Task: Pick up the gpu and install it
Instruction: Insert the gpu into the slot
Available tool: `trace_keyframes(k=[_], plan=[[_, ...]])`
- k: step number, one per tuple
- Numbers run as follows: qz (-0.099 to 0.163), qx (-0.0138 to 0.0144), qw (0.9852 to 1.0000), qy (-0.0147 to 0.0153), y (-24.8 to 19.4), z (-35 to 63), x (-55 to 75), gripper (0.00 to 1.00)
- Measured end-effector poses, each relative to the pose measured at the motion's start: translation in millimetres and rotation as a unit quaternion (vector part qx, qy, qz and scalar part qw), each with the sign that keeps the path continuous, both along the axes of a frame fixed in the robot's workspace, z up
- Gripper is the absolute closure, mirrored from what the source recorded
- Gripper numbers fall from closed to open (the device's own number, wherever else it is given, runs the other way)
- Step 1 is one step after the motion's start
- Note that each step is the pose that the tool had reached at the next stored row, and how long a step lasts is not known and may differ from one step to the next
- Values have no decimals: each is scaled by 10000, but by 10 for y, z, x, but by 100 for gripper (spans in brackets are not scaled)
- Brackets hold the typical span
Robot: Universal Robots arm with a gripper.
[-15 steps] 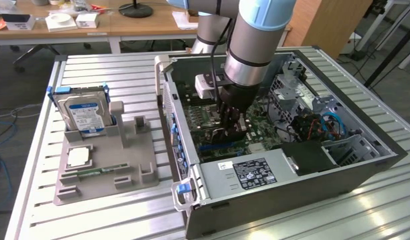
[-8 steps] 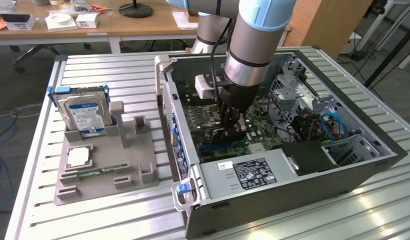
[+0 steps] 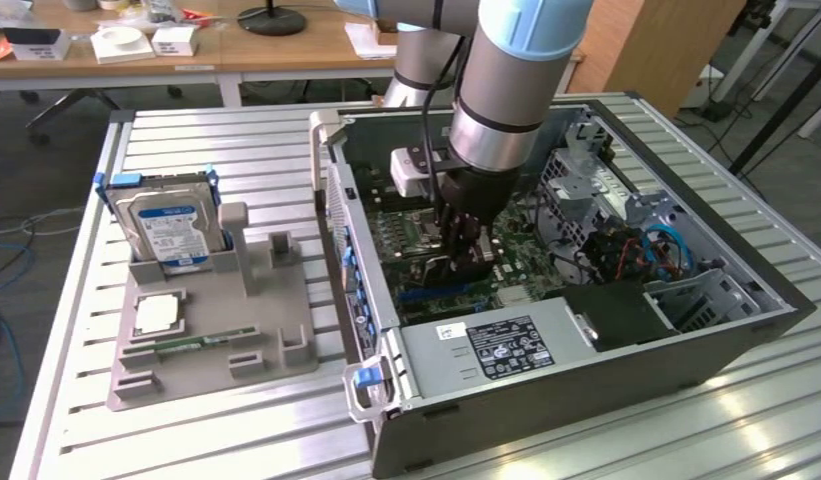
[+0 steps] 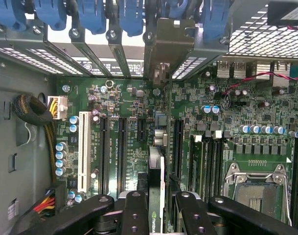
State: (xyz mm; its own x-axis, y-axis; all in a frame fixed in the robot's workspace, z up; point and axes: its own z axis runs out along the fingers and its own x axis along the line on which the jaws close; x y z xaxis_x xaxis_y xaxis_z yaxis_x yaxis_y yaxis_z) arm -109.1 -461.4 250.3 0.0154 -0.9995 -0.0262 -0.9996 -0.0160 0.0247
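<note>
The arm [image 3: 506,100] is silver-grey tubing with pale-blue joint caps [image 3: 544,25]; a thin black cable [image 3: 424,110] runs alongside; black, screw-studded fingers [image 4: 134,215].

bright even light, glare on the table [image 3: 764,415], case [image 3: 610,375] seemingly shadowed inside.

pincer [image 4: 159,199] clamps gpu [image 4: 156,169] edge-on over green motherboard [image 4: 227,161]

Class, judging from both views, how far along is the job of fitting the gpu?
Done: the gpu is picked up and now inside the computer case. In hand: the gripper is shut on it, holding it edge-on over the motherboard, bracket toward the rear slots. Left: the gripper has not let go, and whether the card is fully seated cannot be told.
</note>
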Motion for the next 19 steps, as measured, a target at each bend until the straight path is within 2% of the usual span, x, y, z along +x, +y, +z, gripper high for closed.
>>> trace_keyframes(k=[19], plan=[[3,0,10000,0,0,-5,5,73]])
